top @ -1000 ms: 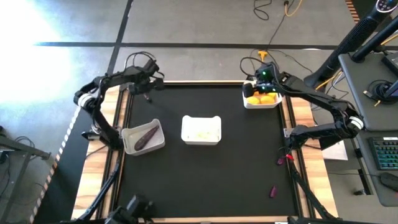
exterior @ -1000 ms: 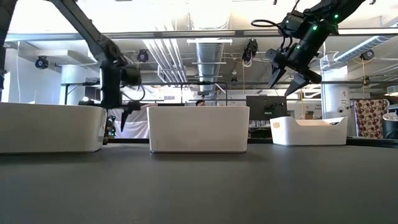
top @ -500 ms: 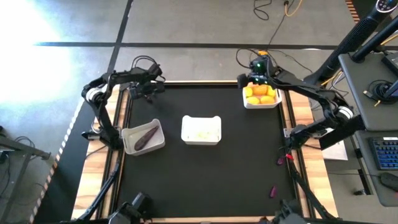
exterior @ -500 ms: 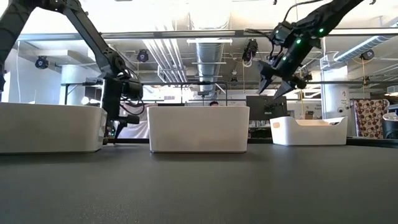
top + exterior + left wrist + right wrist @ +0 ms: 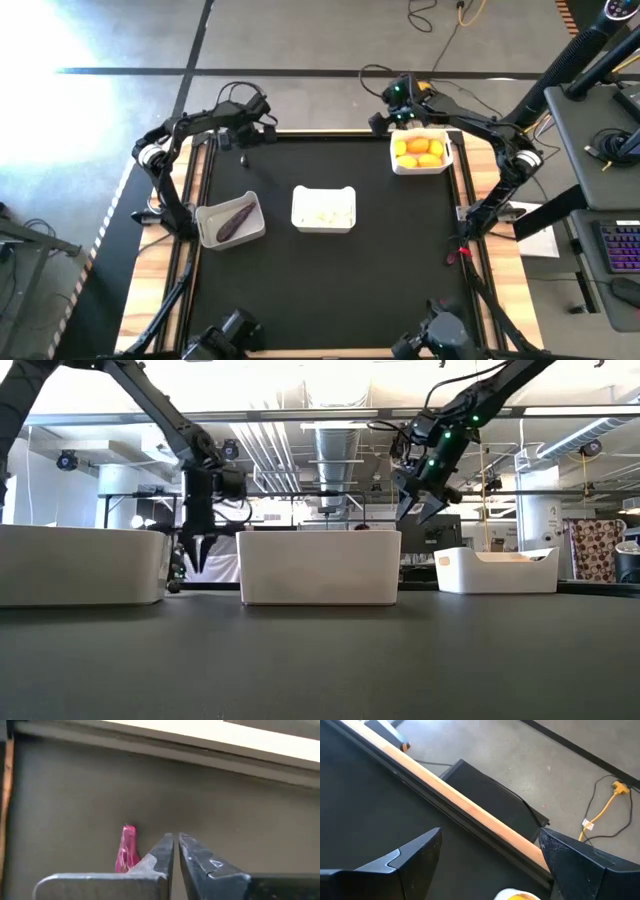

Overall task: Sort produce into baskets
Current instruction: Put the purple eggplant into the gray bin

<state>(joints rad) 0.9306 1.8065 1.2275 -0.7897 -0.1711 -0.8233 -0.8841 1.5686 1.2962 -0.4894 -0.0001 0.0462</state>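
Note:
My left gripper (image 5: 176, 837) hangs at the table's far left (image 5: 244, 143), pointing down with its fingers shut and nothing between them. A small purple piece (image 5: 126, 849) lies on the black mat right beside one finger. My right gripper (image 5: 390, 112) is open, raised over the table's far edge, just left of the right basket (image 5: 444, 165) that holds lemons and orange citrus (image 5: 418, 152). The left basket (image 5: 206, 213) holds a dark eggplant (image 5: 233, 219). The middle basket (image 5: 323, 190) holds pale garlic (image 5: 322, 213). My left gripper is shut beside the purple piece (image 5: 128, 836), which stands against the outer side of one finger (image 5: 161, 854). That finger hides the piece's near side, so I cannot tell whether they touch. The piece lies on the mat.
Two more small purple pieces (image 5: 452, 257) (image 5: 438, 307) lie near the table's right edge. A wooden rail (image 5: 470, 812) runs along the far edge, with cables on the floor beyond. Open black mat stretches in front of the baskets (image 5: 330, 290).
My left gripper has shifted a little toward the table's right along the far edge, turned to point straight down and shut. My right gripper, still open, has left the citrus basket and gone left and toward the far edge.

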